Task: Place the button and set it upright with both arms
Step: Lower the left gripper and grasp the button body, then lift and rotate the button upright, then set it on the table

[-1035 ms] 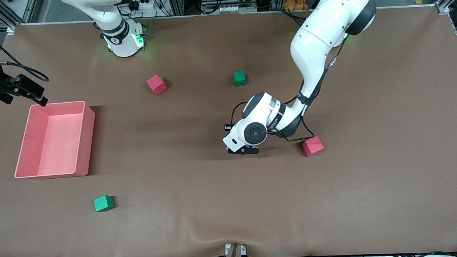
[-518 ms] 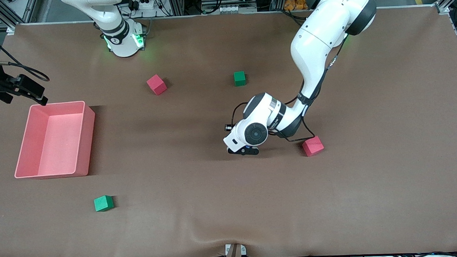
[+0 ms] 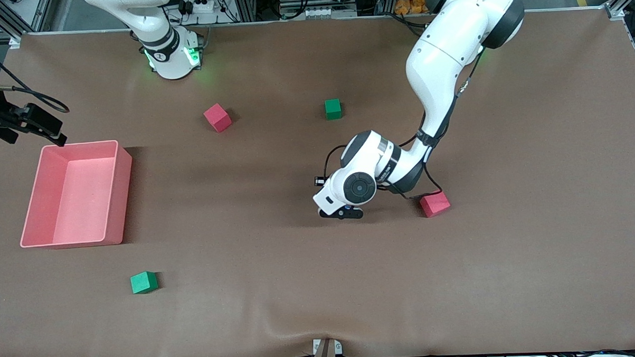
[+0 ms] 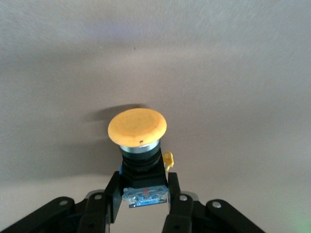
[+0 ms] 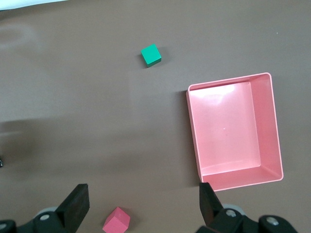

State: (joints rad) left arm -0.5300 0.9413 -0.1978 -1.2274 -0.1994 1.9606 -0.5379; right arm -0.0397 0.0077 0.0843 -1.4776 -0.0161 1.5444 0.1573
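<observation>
My left gripper (image 3: 341, 213) is low over the middle of the table, beside a red cube (image 3: 434, 203). It is shut on the button (image 4: 137, 127), gripping the black body between its fingers (image 4: 112, 196). The round orange cap points away from the gripper, and the brown table shows past it with the cap's shadow on it. In the front view the wrist hides the button. My right gripper (image 5: 142, 206) is wide open and empty, high over the table near another red cube (image 5: 116, 221). It is at the left edge of the front view.
A pink bin (image 3: 118, 196) stands toward the right arm's end and shows in the right wrist view (image 5: 192, 131). A red cube (image 3: 217, 117) and a green cube (image 3: 333, 108) lie nearer the bases. Another green cube (image 3: 143, 282) lies nearer the front camera.
My left gripper, with the button in it, has shifted slightly toward the red cube beside it. Nothing else has moved.
</observation>
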